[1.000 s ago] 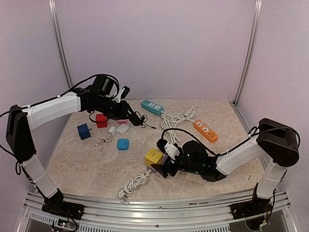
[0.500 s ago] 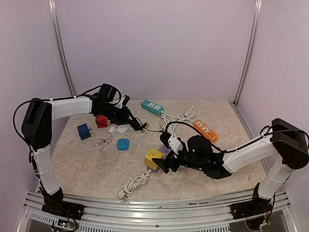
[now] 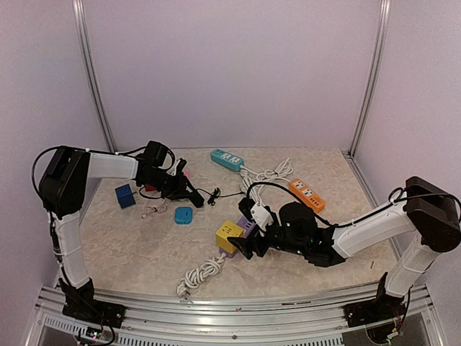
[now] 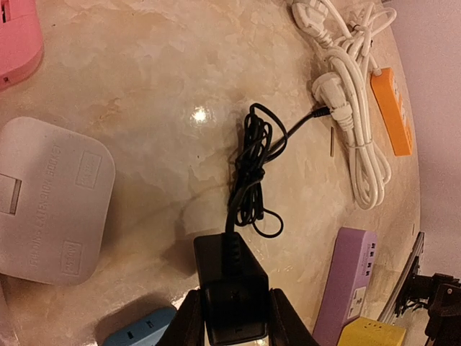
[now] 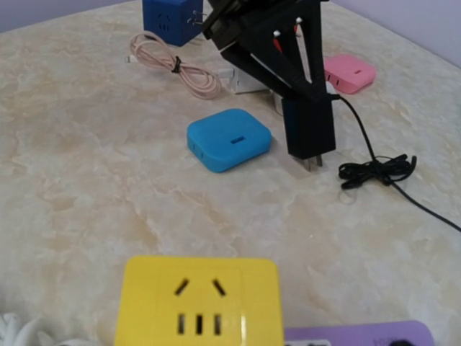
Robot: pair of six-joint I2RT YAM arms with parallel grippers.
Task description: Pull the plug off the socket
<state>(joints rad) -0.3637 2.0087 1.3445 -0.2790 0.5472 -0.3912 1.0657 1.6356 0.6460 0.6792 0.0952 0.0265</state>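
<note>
The left tool [image 4: 234,317] is pinching a black plug [image 4: 230,285], one finger [image 4: 189,321] pressed on each side of its boxy body. Seen from the right wrist, the plug [image 5: 308,130] hangs from that tool with its metal prongs bare and pointing down. The prongs sit in no socket and are close over the tabletop [image 5: 86,180]; whether they touch it cannot be told. The plug's black cord [image 4: 252,169] lies in a loose bundle on the tabletop just ahead of the tool's tip. A white socket block [image 4: 50,202] rests flat beside the tool on one side, a pink one [image 4: 18,36] lies further out on that same side, and a flat blue socket [image 5: 229,139] lies just beside the hanging plug. Well ahead of the left tool are a coiled white cable [image 4: 346,108] and an orange power strip [image 4: 392,108]. The right tool [image 3: 243,249] is low over the tabletop, right next to a yellow socket cube [image 3: 229,234] that has a purple power strip [image 3: 247,226] against it. Its own fingers do not show in the wrist view, but it is spread wide open. The two tools are well apart.
</note>
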